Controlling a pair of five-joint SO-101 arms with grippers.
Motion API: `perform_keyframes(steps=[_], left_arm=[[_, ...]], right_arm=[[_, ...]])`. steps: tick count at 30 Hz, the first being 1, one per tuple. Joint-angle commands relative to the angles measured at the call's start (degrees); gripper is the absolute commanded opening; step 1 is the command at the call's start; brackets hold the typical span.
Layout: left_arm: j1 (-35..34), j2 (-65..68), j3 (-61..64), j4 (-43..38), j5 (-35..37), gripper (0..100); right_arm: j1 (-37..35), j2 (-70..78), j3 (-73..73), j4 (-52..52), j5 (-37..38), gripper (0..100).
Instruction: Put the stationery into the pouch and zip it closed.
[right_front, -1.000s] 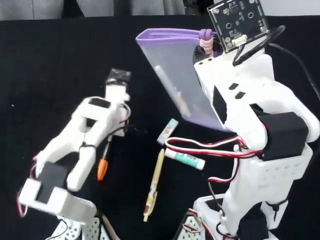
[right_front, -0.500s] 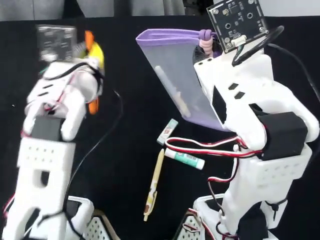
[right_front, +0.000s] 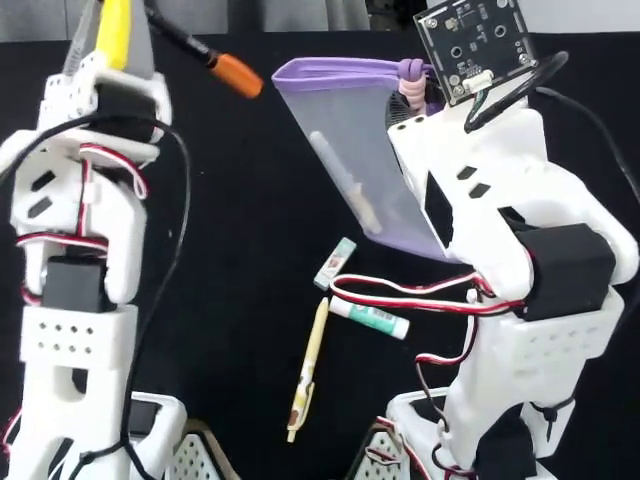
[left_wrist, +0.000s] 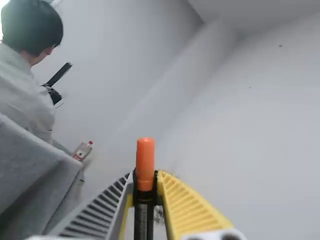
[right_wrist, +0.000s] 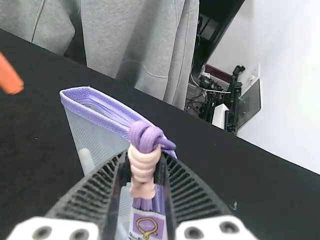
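Orange-capped marker (right_front: 222, 67) sits clamped in your left gripper (left_wrist: 145, 181), at upper left, its cap just beside the pouch (right_front: 345, 140) rim. Your right gripper (right_wrist: 144, 172) pinches the pouch's cord (right_wrist: 144, 145) at upper centre.

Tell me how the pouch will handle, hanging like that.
Probably floppy: the pouch hangs by its pull from the right tool. Likely light, its thin wall being see-through. It may sway if the marker nudges it.
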Motion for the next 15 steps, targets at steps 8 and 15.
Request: perform_keyframes(steps=[8, 15], left_arm=[[6.11, 14.68, -3.74, -10.02, 0.88, 3], [6.11, 12.66, 6.64, -10.29, 1.14, 3]], right_arm=[[-5.89, -0.66, -2.68, 2.29, 4.22, 1.1], [-5.89, -0.57, -2.68, 2.29, 4.31, 1.1]])
